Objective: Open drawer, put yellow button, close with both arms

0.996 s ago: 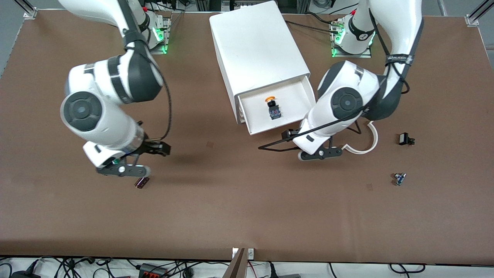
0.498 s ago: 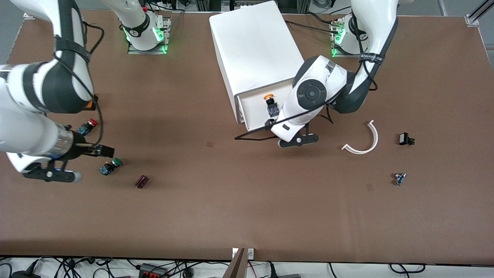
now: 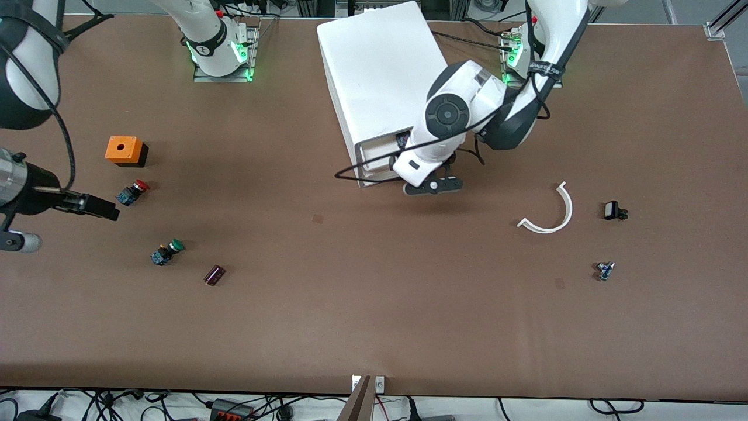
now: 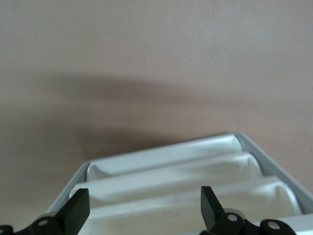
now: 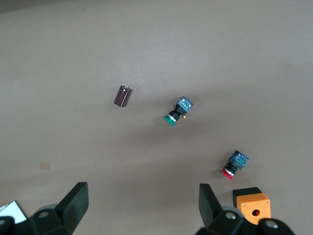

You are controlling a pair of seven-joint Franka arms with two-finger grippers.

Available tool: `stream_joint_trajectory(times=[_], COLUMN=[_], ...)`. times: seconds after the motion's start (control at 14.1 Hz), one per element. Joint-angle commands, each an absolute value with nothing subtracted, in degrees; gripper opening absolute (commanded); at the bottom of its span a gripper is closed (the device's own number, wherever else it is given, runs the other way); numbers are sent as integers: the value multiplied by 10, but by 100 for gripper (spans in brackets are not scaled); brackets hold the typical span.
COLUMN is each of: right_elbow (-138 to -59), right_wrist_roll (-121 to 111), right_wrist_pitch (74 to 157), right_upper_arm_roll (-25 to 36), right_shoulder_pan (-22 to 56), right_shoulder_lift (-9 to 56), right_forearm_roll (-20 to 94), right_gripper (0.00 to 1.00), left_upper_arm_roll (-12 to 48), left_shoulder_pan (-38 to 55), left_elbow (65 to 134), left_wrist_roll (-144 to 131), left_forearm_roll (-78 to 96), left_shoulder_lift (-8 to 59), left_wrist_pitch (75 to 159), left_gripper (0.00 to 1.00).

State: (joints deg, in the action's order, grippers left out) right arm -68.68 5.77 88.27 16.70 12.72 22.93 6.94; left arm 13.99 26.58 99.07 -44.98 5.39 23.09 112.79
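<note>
The white cabinet (image 3: 380, 70) stands near the robots' bases. Its top drawer (image 3: 374, 155) sticks out only a little. Of the yellow button, only a dark bit of the body (image 3: 402, 139) shows in the narrow gap; the cap is hidden under the cabinet's top. My left gripper (image 3: 425, 182) is at the drawer's front, open and empty. In the left wrist view the left gripper (image 4: 144, 215) spans the stacked white drawer fronts (image 4: 171, 171). My right gripper (image 3: 99, 207) is open and empty over the table at the right arm's end; it also shows in the right wrist view (image 5: 142, 205).
An orange box (image 3: 124, 150), a red-capped button (image 3: 132, 192), a green-capped button (image 3: 166, 252) and a dark cylinder (image 3: 214, 275) lie at the right arm's end. A white curved strip (image 3: 552, 213), a small black part (image 3: 613, 210) and a small blue part (image 3: 603, 271) lie at the left arm's end.
The left gripper has pushed the drawer most of the way into the cabinet, with the button inside. The right arm has swung out toward its end of the table, uncovering the orange box and the buttons.
</note>
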Motion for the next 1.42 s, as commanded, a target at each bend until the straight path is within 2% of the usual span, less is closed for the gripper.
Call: stream_joint_trajectory(times=[0.0, 0.14, 0.5, 0.85, 1.35], right_elbow=[-700, -707, -715, -745, -918], right_wrist_roll=[36, 28, 5, -17, -19], right_wrist_pitch=[875, 874, 871, 864, 939], right_upper_arm_roll=[156, 128, 5, 4, 4], right_shoulder_pan=[107, 76, -37, -36, -35], right_shoulder_lift=[190, 173, 143, 121, 13], right_forearm_roll=[71, 71, 13, 2, -7], right_gripper=[100, 100, 100, 100, 100], left_upper_arm_roll=[155, 163, 170, 166, 162], left_shoulder_pan=[261, 259, 259, 207, 60], left_elbow=[1043, 1044, 1042, 996, 881], left_wrist_roll=[-458, -458, -458, -441, -210], left_forearm_roll=[62, 64, 68, 56, -3], left_shoulder_lift=[192, 189, 191, 189, 193], left_wrist_pitch=[1136, 1136, 1136, 1122, 998], left_gripper=[100, 100, 100, 100, 100])
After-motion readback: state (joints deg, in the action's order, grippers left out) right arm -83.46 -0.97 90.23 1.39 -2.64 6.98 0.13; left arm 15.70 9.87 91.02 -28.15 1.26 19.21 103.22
